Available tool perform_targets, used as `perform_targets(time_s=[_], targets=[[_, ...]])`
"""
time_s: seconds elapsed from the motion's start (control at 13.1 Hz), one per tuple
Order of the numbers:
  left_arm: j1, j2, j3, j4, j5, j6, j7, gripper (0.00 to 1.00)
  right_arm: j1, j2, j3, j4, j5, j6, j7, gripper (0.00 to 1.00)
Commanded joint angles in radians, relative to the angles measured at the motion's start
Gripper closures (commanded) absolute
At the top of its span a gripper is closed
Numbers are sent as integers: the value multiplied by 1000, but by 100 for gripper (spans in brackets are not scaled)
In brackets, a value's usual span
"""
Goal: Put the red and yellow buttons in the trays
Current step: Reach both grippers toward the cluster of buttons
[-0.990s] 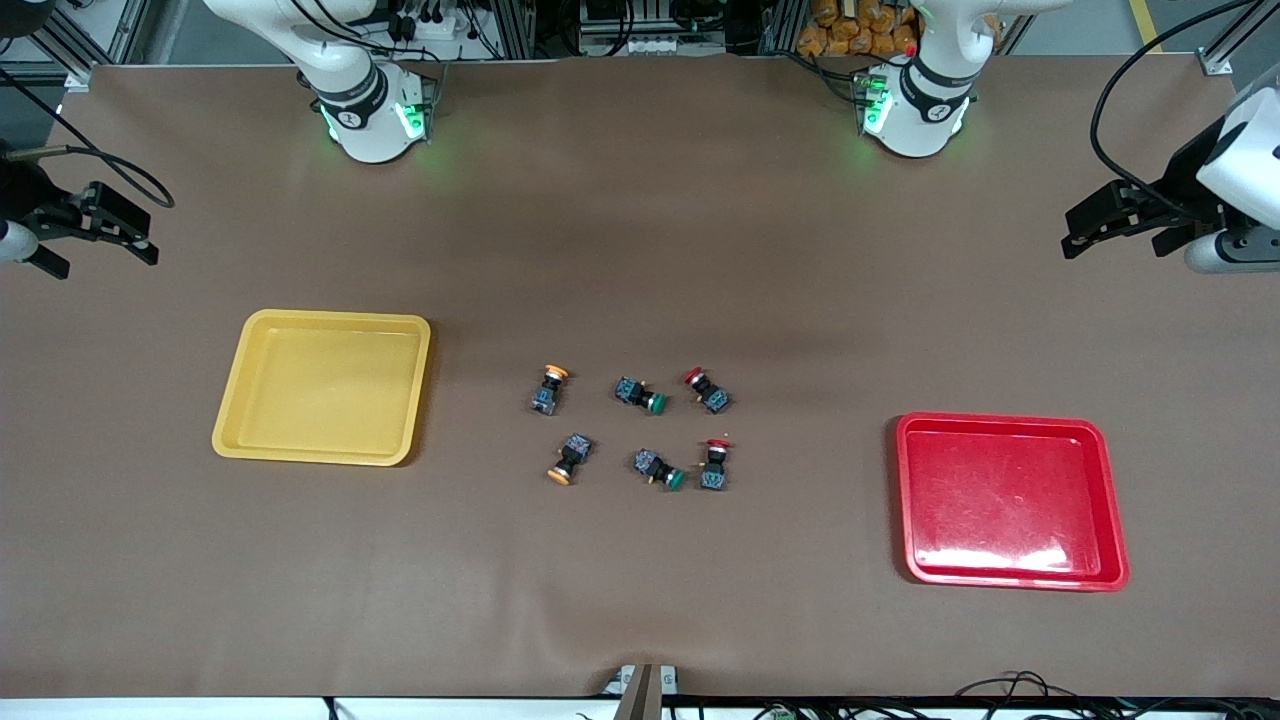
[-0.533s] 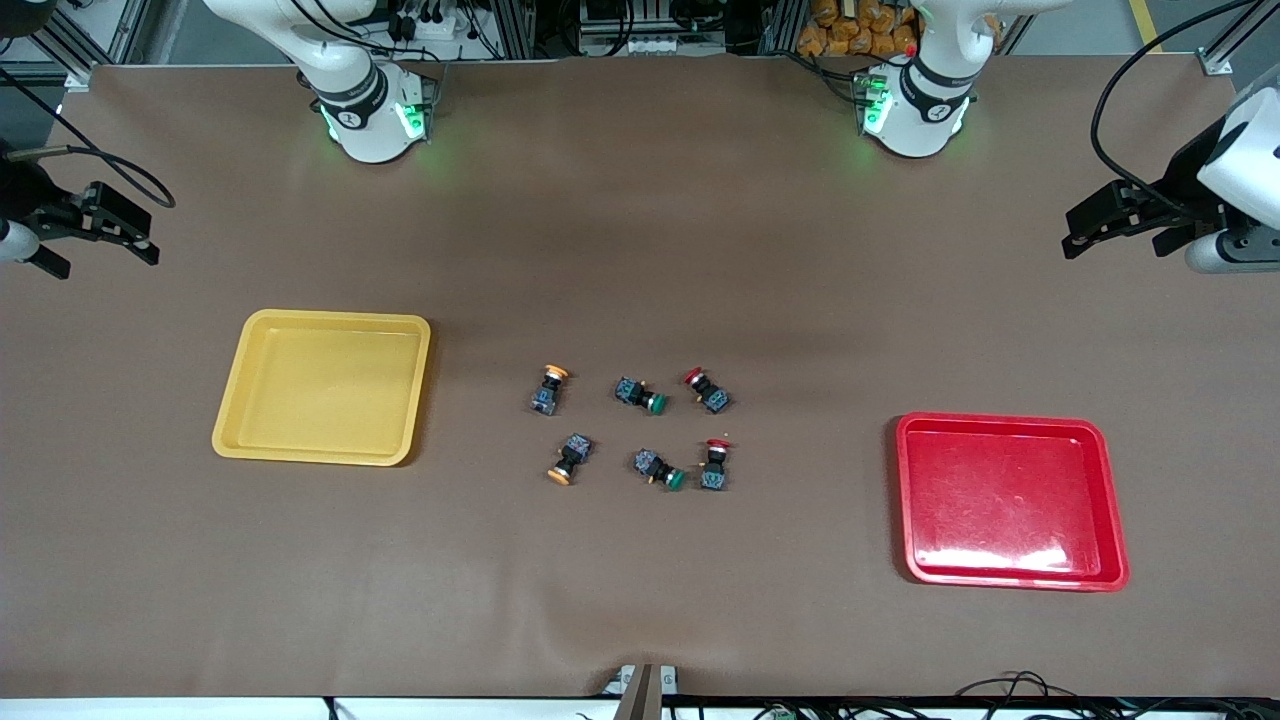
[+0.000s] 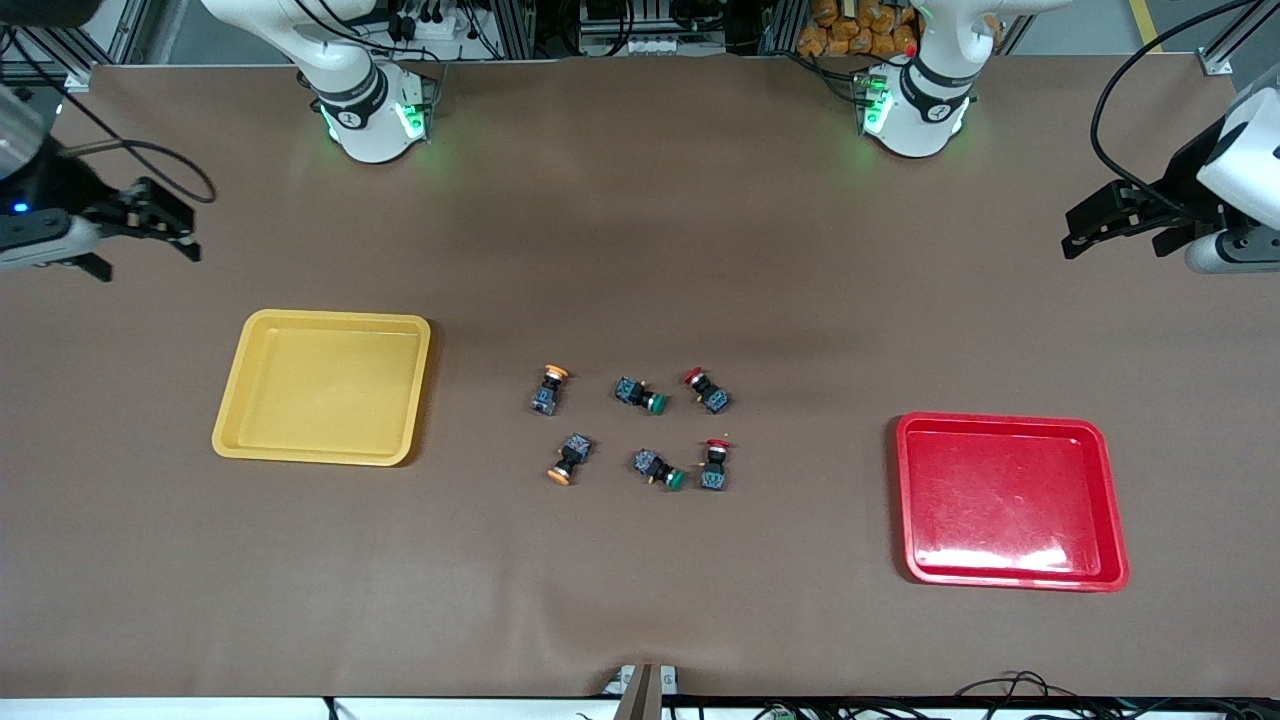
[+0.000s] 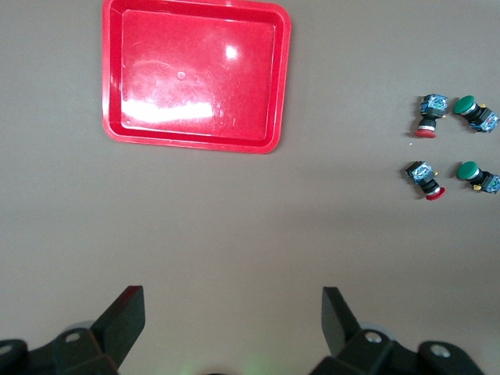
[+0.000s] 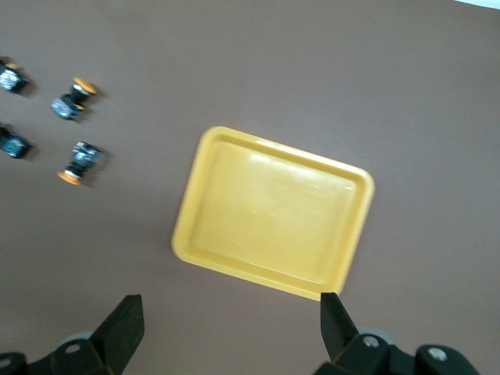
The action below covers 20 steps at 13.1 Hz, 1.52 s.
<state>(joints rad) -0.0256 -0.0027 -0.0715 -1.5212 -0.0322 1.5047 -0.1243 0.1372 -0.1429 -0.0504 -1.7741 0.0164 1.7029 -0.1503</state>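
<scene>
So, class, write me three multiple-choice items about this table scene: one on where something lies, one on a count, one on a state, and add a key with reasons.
1. Where do the six buttons lie?
A. In the yellow tray
B. On the bare table between the two trays
C. In the red tray

2. How many buttons have green caps?
A. One
B. Two
C. Four

3. What state is the left gripper in?
A. Open and holding nothing
B. Shut on a red button
C. Shut on a tray rim

Key:
1. B, since the red buttons, the yellow buttons and the green ones sit on the table between the yellow tray and the red tray.
2. B, green buttons lie in the middle of the cluster.
3. A, the left gripper shows spread fingers with only table between them.
</scene>
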Motion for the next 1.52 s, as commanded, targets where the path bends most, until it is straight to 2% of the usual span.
perform_targets(time_s=[0.0,0.3,0.53,0.91,1.14,1.29,1.45], targets=[[1,7,1,16,8,-11,17,0,152,-15,6,33,2,-35,177,0],[1,7,1,16,8,-11,17,0,419,55,6,145,0,-34,531,0],[0,7,1,19,9,-11,15,0,507,132,6,153,2,-6,640,0],[-22,9,-17,21,11,-11,12,0,525,291,6,133,4,139,650,0],[-31,46,-79,24,17,-8,-5,0,524,333,6,18,4,329,640,0],[-31,81,-131,24,17,-3,-6,0,524,394,6,-5,0,389,638,0],[-42,133,-145,47,11,5,-6,0,510,433,6,-50,2,466,638,0]])
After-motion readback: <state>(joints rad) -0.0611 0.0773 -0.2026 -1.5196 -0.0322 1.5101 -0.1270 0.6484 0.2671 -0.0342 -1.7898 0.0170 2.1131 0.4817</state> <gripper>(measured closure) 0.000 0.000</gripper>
